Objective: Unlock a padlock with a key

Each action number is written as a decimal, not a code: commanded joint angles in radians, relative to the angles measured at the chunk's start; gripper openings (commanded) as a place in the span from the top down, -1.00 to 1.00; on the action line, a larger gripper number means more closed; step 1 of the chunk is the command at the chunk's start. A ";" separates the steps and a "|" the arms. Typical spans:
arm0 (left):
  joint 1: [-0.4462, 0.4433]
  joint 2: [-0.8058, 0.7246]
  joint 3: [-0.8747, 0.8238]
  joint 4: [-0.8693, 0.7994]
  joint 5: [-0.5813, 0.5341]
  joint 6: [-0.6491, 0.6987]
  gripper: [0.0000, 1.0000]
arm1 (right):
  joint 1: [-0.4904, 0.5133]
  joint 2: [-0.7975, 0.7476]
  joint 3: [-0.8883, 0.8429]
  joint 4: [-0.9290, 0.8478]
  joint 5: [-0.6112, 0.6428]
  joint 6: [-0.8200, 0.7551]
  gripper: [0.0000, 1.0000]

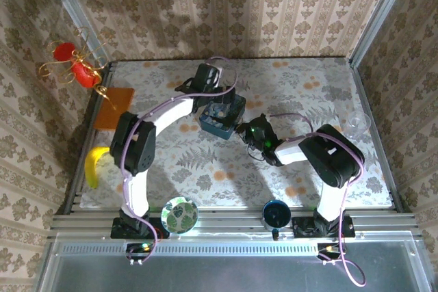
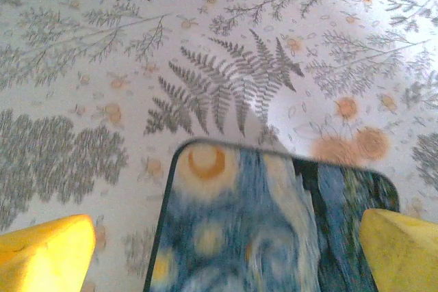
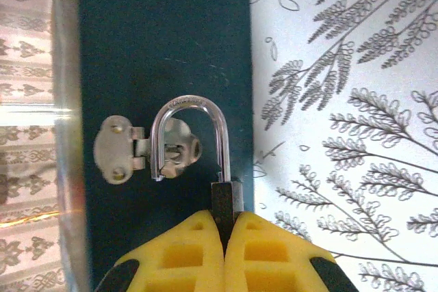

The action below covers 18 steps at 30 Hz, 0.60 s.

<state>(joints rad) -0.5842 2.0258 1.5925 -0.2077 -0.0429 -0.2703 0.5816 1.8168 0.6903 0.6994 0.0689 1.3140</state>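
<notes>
The padlock is held with its silver shackle in front of the hasp on the dark side wall of a blue painted tin. One end of the shackle stands free of the dark lock body. My right gripper is shut on that body, at the tin's right side. My left gripper hangs open over the tin's starry lid, its yellow fingers wide apart and holding nothing. In the top view the left gripper sits above the tin. The key is hidden.
A banana and an orange card lie at the table's left edge, with a red ornament beyond. A glass bowl and a blue cup stand at the front, a clear cup at the right.
</notes>
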 commanded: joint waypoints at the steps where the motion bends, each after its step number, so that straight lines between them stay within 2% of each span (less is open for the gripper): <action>1: -0.009 0.114 0.119 -0.104 -0.036 0.067 -1.00 | 0.002 -0.042 -0.030 0.055 0.036 0.023 1.00; 4: -0.018 0.157 0.175 -0.132 -0.033 0.084 -1.00 | -0.017 -0.070 -0.061 0.048 0.043 0.018 1.00; 8: -0.020 0.150 0.162 -0.128 -0.034 0.091 -1.00 | -0.073 -0.142 -0.103 0.012 0.029 -0.010 1.00; 13: -0.011 0.149 0.147 -0.118 0.042 0.075 -1.00 | -0.135 -0.284 -0.055 -0.309 -0.023 -0.156 1.00; 18: -0.011 0.152 0.142 -0.094 0.133 0.062 -0.99 | -0.220 -0.378 0.025 -0.661 -0.138 -0.316 1.00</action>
<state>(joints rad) -0.5941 2.1868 1.7424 -0.2825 0.0139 -0.2123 0.3939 1.4841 0.6708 0.3023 0.0040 1.1271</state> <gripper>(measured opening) 0.996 0.042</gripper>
